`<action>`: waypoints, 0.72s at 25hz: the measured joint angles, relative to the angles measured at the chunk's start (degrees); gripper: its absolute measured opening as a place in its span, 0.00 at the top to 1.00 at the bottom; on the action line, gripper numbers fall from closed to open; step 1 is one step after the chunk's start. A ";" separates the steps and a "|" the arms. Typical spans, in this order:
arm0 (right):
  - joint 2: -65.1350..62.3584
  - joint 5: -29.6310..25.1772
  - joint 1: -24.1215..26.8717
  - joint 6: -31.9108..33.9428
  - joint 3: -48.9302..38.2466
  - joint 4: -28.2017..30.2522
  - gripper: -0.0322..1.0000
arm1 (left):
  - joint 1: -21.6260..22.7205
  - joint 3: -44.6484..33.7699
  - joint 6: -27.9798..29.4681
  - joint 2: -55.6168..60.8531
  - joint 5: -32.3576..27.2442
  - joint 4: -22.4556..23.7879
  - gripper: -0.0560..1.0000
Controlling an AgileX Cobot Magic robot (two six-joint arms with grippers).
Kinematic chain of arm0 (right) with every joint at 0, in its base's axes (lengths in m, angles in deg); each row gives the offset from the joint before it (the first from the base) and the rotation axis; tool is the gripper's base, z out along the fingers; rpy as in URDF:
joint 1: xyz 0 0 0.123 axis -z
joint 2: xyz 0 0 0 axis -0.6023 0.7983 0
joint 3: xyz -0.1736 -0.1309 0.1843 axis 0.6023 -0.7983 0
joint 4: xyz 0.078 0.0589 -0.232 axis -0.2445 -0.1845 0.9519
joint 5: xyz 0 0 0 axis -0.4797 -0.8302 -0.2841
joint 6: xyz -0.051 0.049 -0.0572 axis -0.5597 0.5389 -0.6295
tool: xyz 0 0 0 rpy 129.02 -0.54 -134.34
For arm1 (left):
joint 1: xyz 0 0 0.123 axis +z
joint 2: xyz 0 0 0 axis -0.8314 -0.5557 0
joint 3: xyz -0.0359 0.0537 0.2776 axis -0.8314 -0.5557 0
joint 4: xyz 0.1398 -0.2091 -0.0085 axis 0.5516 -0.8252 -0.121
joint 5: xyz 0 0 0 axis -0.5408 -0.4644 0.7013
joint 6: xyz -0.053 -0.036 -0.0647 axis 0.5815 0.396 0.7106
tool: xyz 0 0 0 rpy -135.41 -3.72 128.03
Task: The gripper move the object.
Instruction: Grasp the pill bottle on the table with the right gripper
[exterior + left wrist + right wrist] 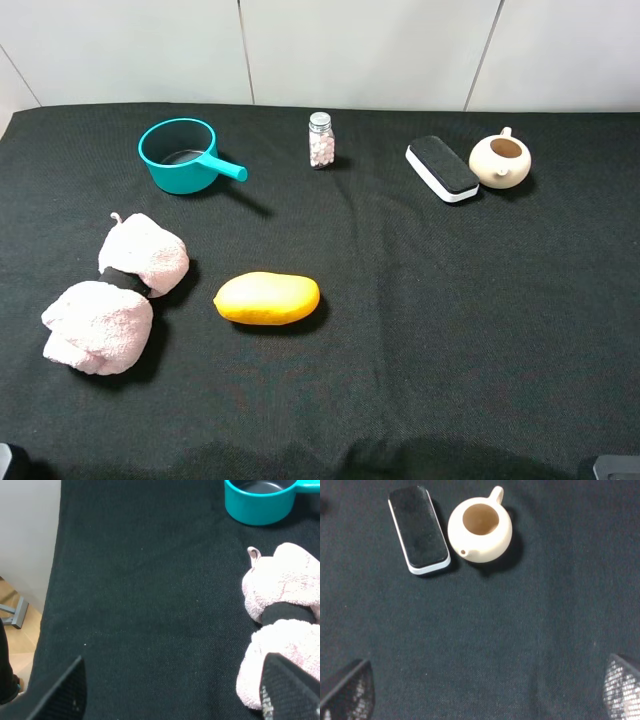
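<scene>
The object, a small clear glass bottle [321,140] with a silver cap and pale pink pellets, stands upright at the back middle of the black table; neither wrist view shows it. My left gripper [170,695] is open over bare cloth, its black fingers [65,692] spread wide and nothing between them. A pink towel [280,630] lies just beside one finger. My right gripper [485,690] is open too, over empty cloth some way short of the eraser and teapot. Both grippers are far from the bottle, near the table's front edge.
A teal pot [180,155] with its handle sits back left. The black-and-white eraser block [442,168] and a cream teapot [500,160] are back right. Two pink towel bundles [120,295] lie front left, with a yellow mango [267,298] beside them.
</scene>
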 joint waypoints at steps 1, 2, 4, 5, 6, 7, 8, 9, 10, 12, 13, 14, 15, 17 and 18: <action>1.38 -0.43 0.00 -0.35 1.05 0.00 0.30 | 0.00 0.00 0.00 0.00 0.00 0.00 0.22; 2.97 -0.83 0.00 -0.77 2.23 0.00 0.30 | 0.00 0.00 0.00 0.00 0.00 0.00 0.22; 5.72 -0.90 0.00 -1.43 4.46 0.00 0.30 | 0.00 0.00 0.00 0.00 0.00 0.00 0.22; 7.17 -1.00 0.00 -1.87 5.42 0.00 0.30 | 0.00 0.00 0.00 0.00 0.00 0.00 0.22; 8.63 -1.09 0.00 -2.39 6.60 0.00 0.30 | 0.00 0.00 0.00 0.00 0.00 0.00 0.22; 10.07 -1.16 0.00 -2.79 7.82 0.00 0.30 | 0.00 0.00 0.00 0.00 0.00 0.00 0.22; 11.30 -1.38 0.00 -2.93 8.89 0.00 0.30 | 0.00 0.00 0.00 0.00 0.00 0.00 0.22; 12.75 -1.84 0.00 -3.37 10.24 0.00 0.30 | 0.00 0.00 0.00 0.00 0.00 0.00 0.22; 14.19 -2.30 0.00 -3.73 11.62 0.00 0.30 | 0.00 0.00 0.00 0.00 0.00 0.00 0.22; 16.92 -2.72 0.00 -3.94 14.04 0.00 0.30 | 0.00 0.00 0.00 0.00 0.00 0.00 0.22; 18.43 -3.06 0.00 -4.01 15.36 0.00 0.30 | 0.00 0.00 0.00 0.00 0.00 0.00 0.22; 19.95 -3.45 0.00 -4.21 16.65 0.00 0.30 | 0.00 0.00 0.00 0.00 0.00 0.00 0.22; 21.25 -3.74 0.00 -4.56 17.87 0.00 0.30 | 0.00 0.00 0.00 0.00 0.00 0.00 0.22; 24.25 -4.42 0.00 -5.38 20.21 -0.01 0.30 | 0.00 0.00 0.00 0.00 0.00 0.00 0.22; 24.25 -4.42 0.00 -5.38 20.21 -0.01 0.30 | 0.00 0.00 0.00 0.00 0.00 0.00 0.22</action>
